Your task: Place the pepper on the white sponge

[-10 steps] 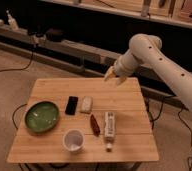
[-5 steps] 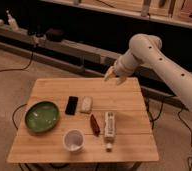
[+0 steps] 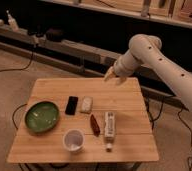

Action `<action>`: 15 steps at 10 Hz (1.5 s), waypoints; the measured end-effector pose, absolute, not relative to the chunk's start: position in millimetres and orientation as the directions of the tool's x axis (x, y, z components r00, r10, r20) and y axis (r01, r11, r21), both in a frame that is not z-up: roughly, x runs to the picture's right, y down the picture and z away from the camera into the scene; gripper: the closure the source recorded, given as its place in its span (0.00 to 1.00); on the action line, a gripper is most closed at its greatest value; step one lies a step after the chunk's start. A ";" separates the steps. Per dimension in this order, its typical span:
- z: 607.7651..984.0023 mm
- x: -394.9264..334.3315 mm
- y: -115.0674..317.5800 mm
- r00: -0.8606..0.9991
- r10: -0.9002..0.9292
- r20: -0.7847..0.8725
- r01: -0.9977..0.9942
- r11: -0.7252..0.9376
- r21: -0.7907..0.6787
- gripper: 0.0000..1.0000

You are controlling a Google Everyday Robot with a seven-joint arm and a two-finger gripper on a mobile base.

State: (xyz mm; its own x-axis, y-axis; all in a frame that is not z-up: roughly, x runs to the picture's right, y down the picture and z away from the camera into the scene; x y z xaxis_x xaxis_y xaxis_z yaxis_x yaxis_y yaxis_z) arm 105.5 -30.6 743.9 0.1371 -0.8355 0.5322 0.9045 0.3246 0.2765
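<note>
The pepper (image 3: 94, 124) is a small dark red chili lying on the wooden table (image 3: 49, 87), just left of the white bottle (image 3: 109, 127). The white sponge (image 3: 86, 104) is a cream block a little behind the pepper, right of the black phone (image 3: 71, 105). My gripper (image 3: 114, 76) hangs above the table's far right edge, well behind and right of the sponge and the pepper, holding nothing.
A green bowl (image 3: 41, 116) sits at the table's left and a white cup (image 3: 73, 140) near the front edge. A low bench with cables and shelving runs behind the table. Cables lie on the floor to the left and right.
</note>
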 end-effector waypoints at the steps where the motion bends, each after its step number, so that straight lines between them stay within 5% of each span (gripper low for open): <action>1: 745.2 99.8 -17.8 0.122 -0.834 0.539 0.909 0.311 0.277 0.51; 8: 768.9 50.1 84.5 0.053 -0.767 0.639 0.901 0.313 0.302 0.51; 15: 787.1 43.6 116.6 0.052 -0.724 0.687 0.889 0.347 0.298 0.51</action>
State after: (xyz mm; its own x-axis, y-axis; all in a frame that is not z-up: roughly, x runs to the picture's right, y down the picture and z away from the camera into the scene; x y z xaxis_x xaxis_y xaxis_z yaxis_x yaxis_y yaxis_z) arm 43.6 116.6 787.1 0.0523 -0.7245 0.6873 0.8894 0.3468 0.2979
